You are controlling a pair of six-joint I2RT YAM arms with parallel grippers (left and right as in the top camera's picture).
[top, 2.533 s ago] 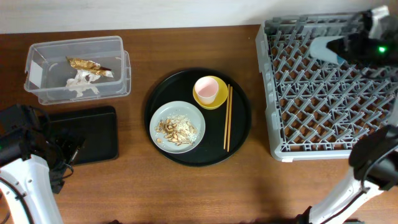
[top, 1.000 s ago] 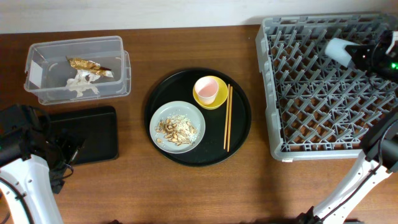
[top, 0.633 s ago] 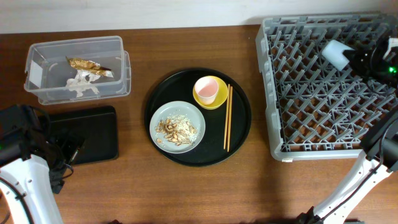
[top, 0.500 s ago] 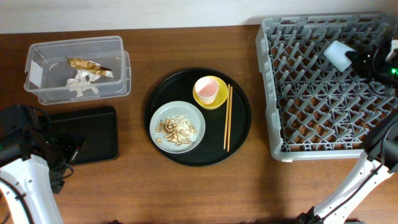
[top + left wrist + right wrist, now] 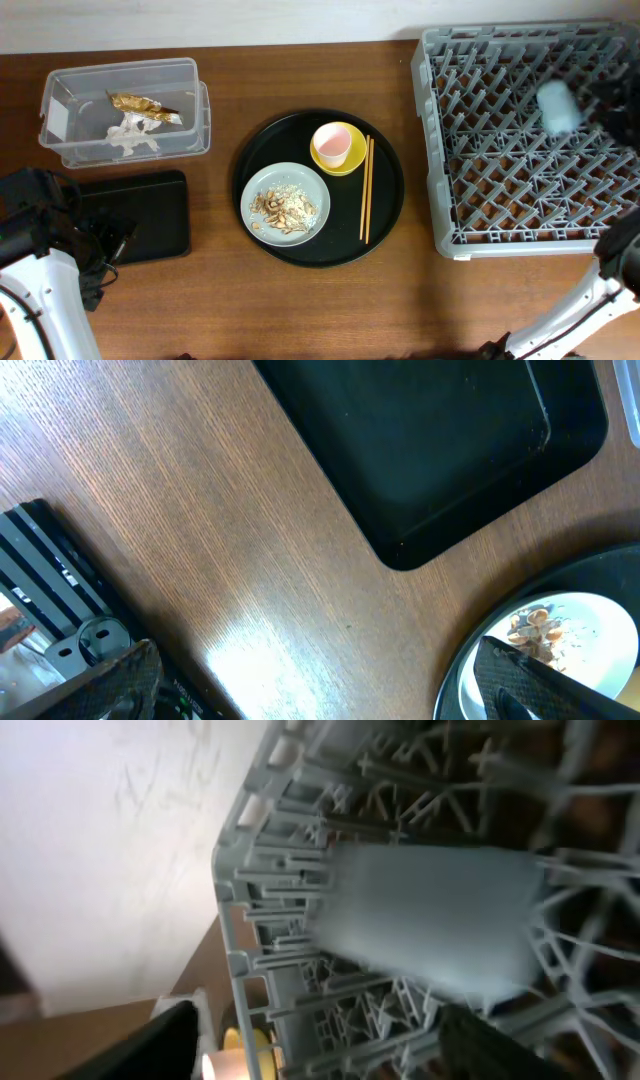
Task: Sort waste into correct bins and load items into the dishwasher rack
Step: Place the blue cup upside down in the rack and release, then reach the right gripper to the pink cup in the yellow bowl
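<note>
The small light-blue cup lies blurred among the pegs at the back right of the grey dishwasher rack. In the right wrist view the cup sits just beyond my right gripper, which is open with nothing between its fingers. My left gripper hangs open over bare wood beside the shallow black tray. The grey plate carries food scraps. A pink cup stands in the yellow bowl, with the chopsticks beside it. The clear tub holds the gold wrapper and tissue.
Plate, bowl and chopsticks rest on a large round black tray at the table's middle. The shallow black tray lies in front of the tub at the left. The left arm is at the near left corner, the right arm by the rack's near right corner.
My right gripper has opened and let go of the light-blue cup, which now lies in the rack slightly right of where it was held. The left arm has not moved.
</note>
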